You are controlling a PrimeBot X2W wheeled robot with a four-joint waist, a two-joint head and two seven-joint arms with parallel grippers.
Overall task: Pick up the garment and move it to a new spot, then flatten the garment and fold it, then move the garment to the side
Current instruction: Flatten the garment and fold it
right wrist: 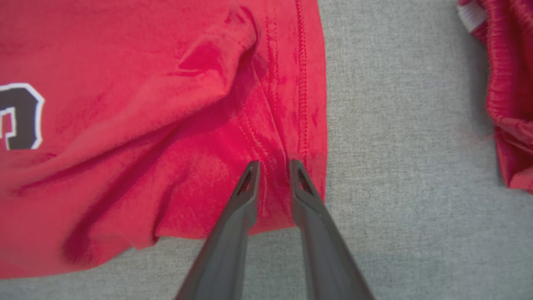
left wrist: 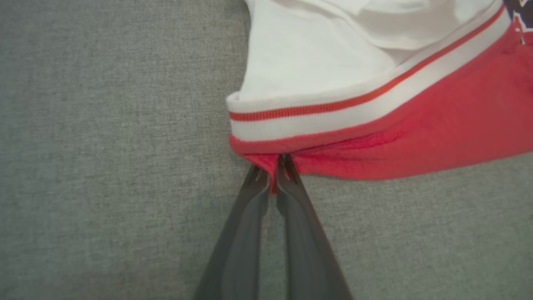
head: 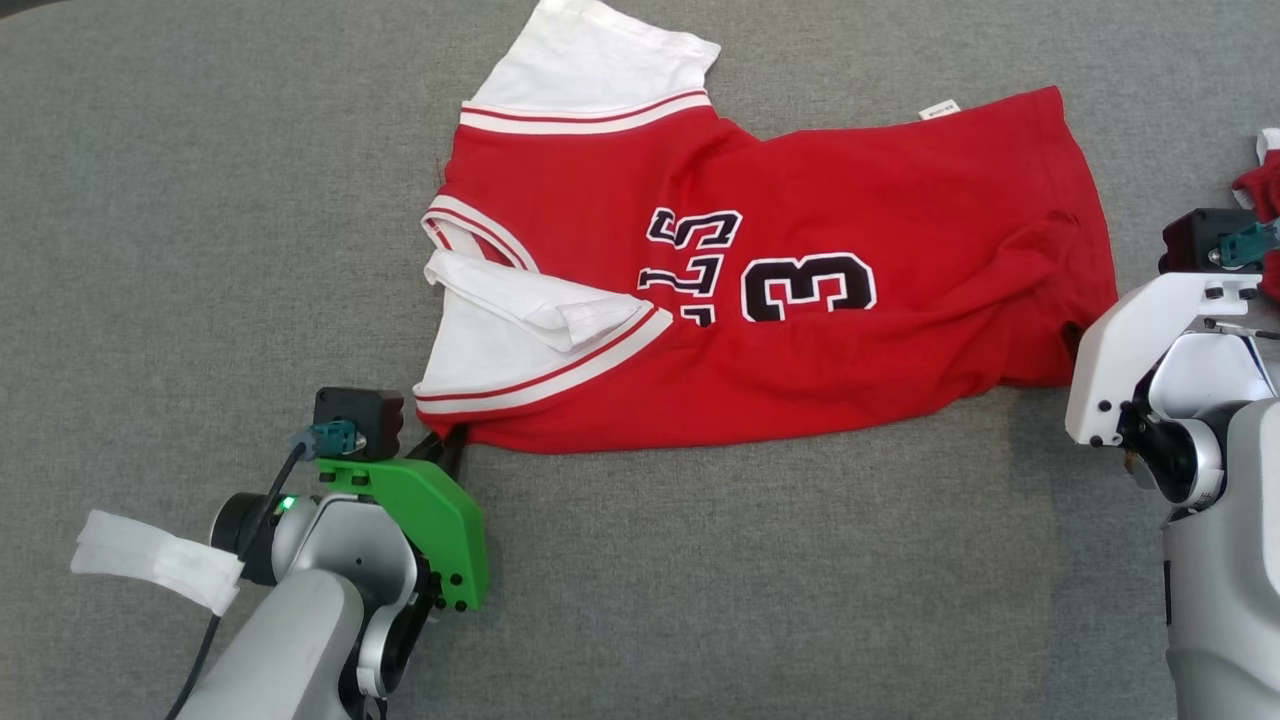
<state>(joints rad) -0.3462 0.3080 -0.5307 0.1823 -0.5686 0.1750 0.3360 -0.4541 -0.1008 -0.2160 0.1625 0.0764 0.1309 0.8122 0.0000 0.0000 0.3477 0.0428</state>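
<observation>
The red jersey lies spread across the middle of the grey cloth surface, with its white sleeves toward my left. My left gripper is pinched tight on its red edge, just beside the near sleeve. My right gripper stands parted over the jersey's near right corner. I can't tell whether any cloth is caught between the fingers. Another red garment lies apart at the far right.

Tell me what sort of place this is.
Probably a robot test bench for folding clothes rather than a home: a wide gray cloth-like surface, a red jersey spread out on it, and a second red garment waiting at the edge.
</observation>
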